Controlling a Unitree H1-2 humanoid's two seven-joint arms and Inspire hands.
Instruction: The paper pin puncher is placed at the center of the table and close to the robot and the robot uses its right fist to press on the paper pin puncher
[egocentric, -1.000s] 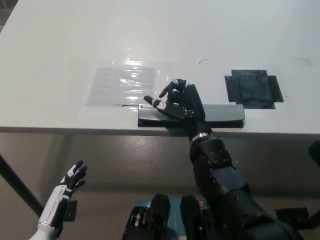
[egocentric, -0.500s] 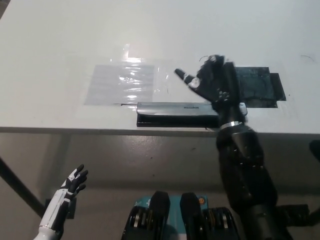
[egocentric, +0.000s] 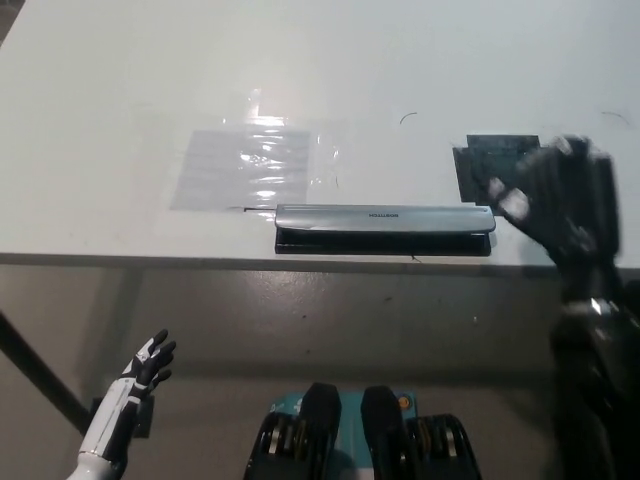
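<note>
Your right hand (egocentric: 560, 200) is motion-blurred right of the paper pin puncher (egocentric: 384, 228); you cannot tell its state. The puncher's lettering is unreadable. Your left hand (egocentric: 140, 380) rests open below the table (egocentric: 120, 80).

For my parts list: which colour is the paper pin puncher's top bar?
Silver-grey, over a black base; the paper pin puncher appears only in the head view.

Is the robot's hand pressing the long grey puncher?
No. The long grey metal puncher lies untouched; the blurred black right hand is beside it.

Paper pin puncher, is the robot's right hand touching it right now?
No. The black right hand is off to the right of the paper pin puncher, over the black patch, with bare table between them.
</note>
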